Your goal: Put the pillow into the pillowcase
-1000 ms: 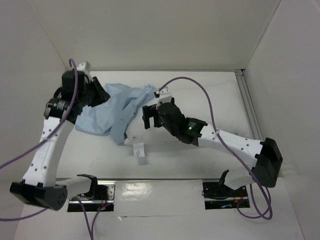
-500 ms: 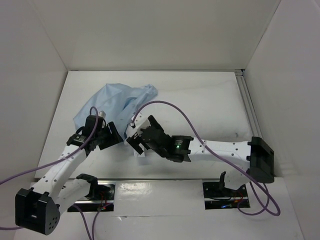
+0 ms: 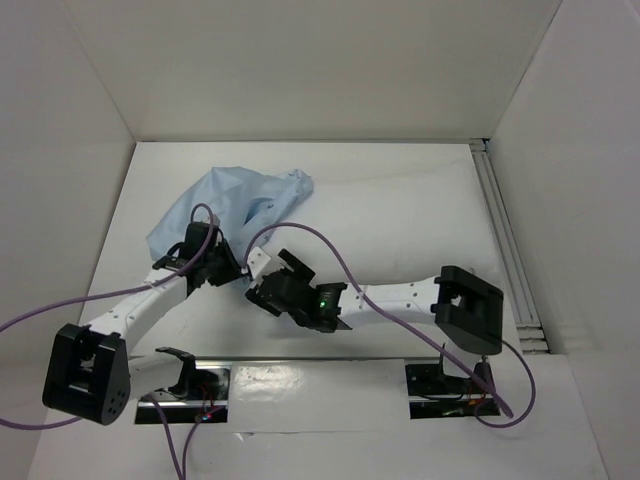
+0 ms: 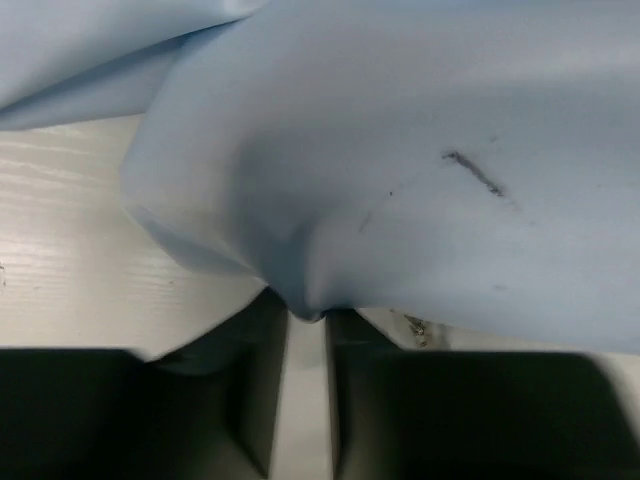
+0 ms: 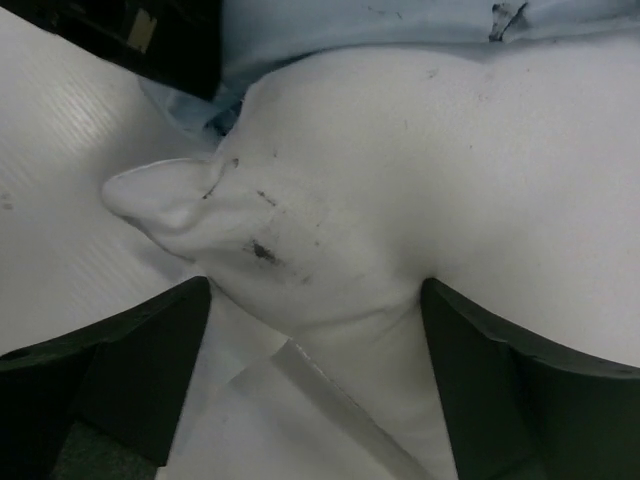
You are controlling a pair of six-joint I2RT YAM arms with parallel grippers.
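Note:
The light blue pillowcase (image 3: 235, 200) lies crumpled at the back left of the table. My left gripper (image 3: 222, 268) is at its near edge; in the left wrist view a fold of the pillowcase (image 4: 400, 150) is pinched at the tips of the nearly shut left gripper (image 4: 305, 315). The white pillow (image 5: 420, 170) fills the right wrist view, its pointed corner at the left and its far side under the pillowcase (image 5: 330, 25). My right gripper (image 5: 315, 290) stands open, one finger on each side of the pillow's near part. From above the right gripper (image 3: 262, 285) sits beside the left one.
White walls close in the table at the back and both sides. A metal rail (image 3: 503, 235) runs along the right edge. Purple cables (image 3: 330, 245) loop over both arms. A white label strip (image 5: 330, 385) lies under the pillow between the right fingers.
Both arms have drawn back toward the near edge. The left gripper left the far left, opened, and shut on the pillowcase's near edge. The bare pillow still lies mostly clear of the blue cloth.

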